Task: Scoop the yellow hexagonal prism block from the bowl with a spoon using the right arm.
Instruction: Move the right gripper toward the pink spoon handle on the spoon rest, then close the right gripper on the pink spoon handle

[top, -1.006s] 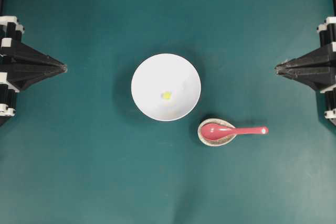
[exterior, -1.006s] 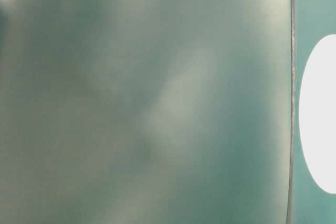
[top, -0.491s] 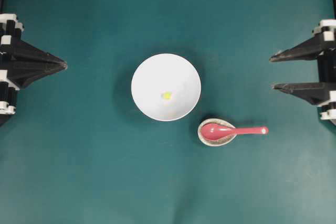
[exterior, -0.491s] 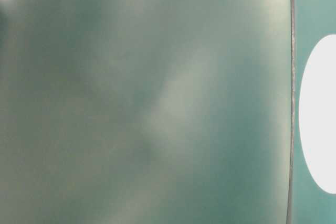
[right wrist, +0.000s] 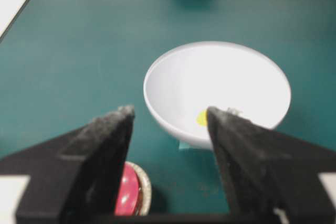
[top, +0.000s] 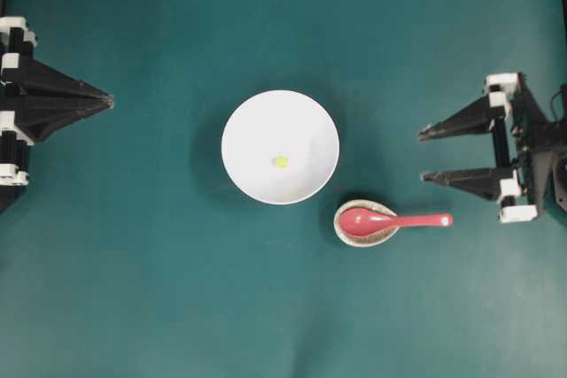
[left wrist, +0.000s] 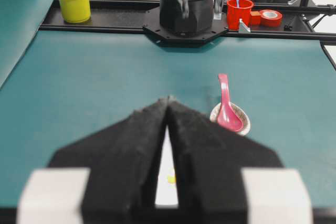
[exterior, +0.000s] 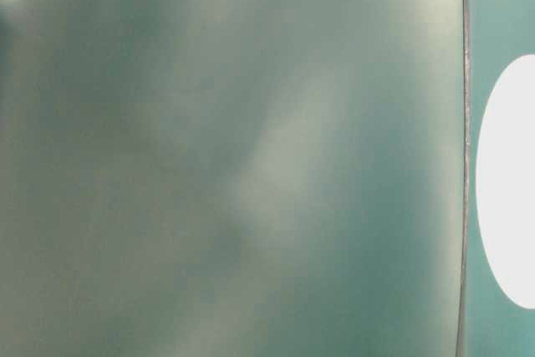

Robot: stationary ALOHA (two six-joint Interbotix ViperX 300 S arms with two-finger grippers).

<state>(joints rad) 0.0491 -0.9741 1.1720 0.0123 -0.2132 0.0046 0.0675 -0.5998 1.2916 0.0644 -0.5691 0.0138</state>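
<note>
Right wrist view: right gripper (right wrist: 168, 116) fills the foreground, jaws wide apart, nothing between them. Just past its left finger, the spoon (right wrist: 126, 196) shows only as a red sliver in the speckled spoon rest (right wrist: 143, 190), mostly hidden. Beyond, the bowl (right wrist: 217, 92) sits on the green table (right wrist: 79, 51); the yellow hexagonal prism block (right wrist: 201, 118) lies inside near the bottom, partly cut off by the right finger. Overhead, the spoon's scoop rests in the spoon rest, handle pointing toward the right gripper, apart from it. Left gripper (top: 108, 104) sits at the far left edge, jaws closed together, empty. Table-level view is blurred green; the white oval at its right edge is possibly the bowl.
</note>
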